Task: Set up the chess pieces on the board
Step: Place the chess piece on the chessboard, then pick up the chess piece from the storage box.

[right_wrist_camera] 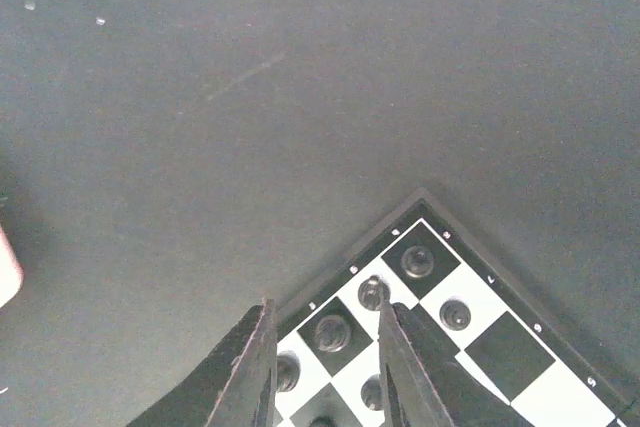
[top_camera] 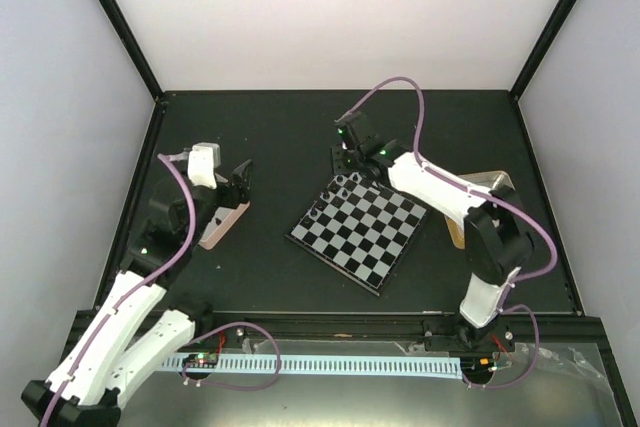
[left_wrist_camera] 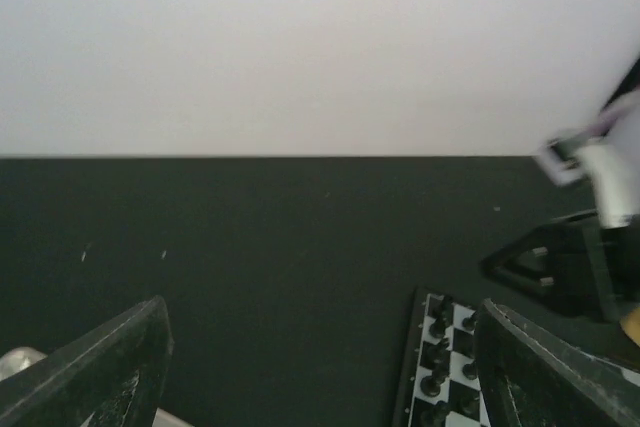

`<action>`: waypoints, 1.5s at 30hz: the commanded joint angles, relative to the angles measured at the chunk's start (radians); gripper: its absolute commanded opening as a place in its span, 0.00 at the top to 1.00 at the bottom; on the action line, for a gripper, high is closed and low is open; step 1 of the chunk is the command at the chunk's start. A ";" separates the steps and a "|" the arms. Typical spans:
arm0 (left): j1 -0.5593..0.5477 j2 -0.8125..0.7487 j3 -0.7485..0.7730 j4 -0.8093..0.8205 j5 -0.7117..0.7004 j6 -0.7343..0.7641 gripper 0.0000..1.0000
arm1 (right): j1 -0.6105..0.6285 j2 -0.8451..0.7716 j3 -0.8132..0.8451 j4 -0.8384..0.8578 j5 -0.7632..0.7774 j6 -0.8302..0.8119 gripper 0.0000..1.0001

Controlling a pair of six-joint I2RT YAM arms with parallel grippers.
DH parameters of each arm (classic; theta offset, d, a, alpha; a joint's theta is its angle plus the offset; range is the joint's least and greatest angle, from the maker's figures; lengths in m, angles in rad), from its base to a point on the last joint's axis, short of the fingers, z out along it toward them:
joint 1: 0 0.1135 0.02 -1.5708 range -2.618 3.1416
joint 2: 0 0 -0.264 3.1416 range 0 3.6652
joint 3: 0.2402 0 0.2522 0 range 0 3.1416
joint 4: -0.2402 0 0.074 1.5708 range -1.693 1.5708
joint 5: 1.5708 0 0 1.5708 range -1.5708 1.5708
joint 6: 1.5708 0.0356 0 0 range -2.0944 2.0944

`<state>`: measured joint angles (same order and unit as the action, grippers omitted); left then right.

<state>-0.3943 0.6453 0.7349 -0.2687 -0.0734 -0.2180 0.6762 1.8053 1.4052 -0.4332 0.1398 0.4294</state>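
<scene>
Right arm [top_camera: 440, 187] masks tin [top_camera: 493, 179], board [top_camera: 380, 247] — centre

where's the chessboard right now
In the top view the chessboard lies turned like a diamond just right of centre on the dark table, its far corner under the right claw.

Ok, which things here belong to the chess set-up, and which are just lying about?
Job in hand:
- black-and-pale checkered square chessboard
- small black chess pieces standing on its far corner
- right end effector, open over those pieces
- tan rectangular tin on the right, partly hidden

Lying about:
- pale rectangular tin on the left, contents not visible
- white perforated strip along the near edge
</scene>
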 commanded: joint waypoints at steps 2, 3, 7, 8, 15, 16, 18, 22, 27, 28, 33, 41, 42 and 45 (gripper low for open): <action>0.023 0.127 0.040 -0.150 -0.179 -0.179 0.16 | -0.006 -0.128 -0.098 0.019 -0.094 0.060 0.70; 0.040 0.161 0.047 -0.184 -0.199 -0.216 0.17 | -0.007 -0.151 -0.124 0.028 -0.109 0.067 0.70; 0.169 0.300 0.063 -0.290 -0.173 -0.337 0.23 | -0.004 -0.228 -0.214 0.049 -0.153 0.092 0.70; 0.208 0.334 0.061 -0.295 -0.136 -0.350 0.27 | -0.004 -0.252 -0.235 0.054 -0.163 0.098 0.71; 0.395 0.552 0.081 -0.300 -0.105 -0.380 0.32 | -0.005 -0.356 -0.359 0.081 -0.220 0.126 0.71; 0.410 0.583 0.089 -0.304 -0.109 -0.385 0.31 | -0.003 -0.367 -0.370 0.084 -0.224 0.128 0.71; 0.444 0.653 0.108 -0.318 -0.100 -0.395 0.28 | -0.002 -0.389 -0.390 0.086 -0.229 0.134 0.72; 0.488 0.802 0.161 -0.364 -0.066 -0.416 0.26 | -0.002 -0.420 -0.425 0.097 -0.225 0.138 0.72; 0.510 0.912 0.175 -0.372 -0.037 -0.452 0.27 | -0.002 -0.428 -0.441 0.102 -0.227 0.134 0.72; 0.513 0.922 0.172 -0.368 -0.032 -0.461 0.28 | -0.001 -0.428 -0.443 0.103 -0.227 0.132 0.72; 0.521 0.940 0.163 -0.357 -0.031 -0.484 0.29 | -0.002 -0.424 -0.445 0.106 -0.231 0.127 0.72; 0.529 0.967 0.169 -0.302 -0.003 -0.431 0.59 | -0.001 -0.420 -0.453 0.111 -0.230 0.130 0.72; 0.529 0.966 0.168 -0.297 -0.003 -0.427 0.61 | -0.002 -0.421 -0.454 0.111 -0.230 0.130 0.72; 0.529 0.961 0.167 -0.279 0.011 -0.404 0.64 | -0.001 -0.424 -0.456 0.110 -0.227 0.137 0.72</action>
<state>0.1295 1.6047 0.8803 -0.5869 -0.0887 -0.6544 0.6765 1.3922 0.9581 -0.3397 -0.0864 0.5568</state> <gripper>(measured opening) 0.373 0.278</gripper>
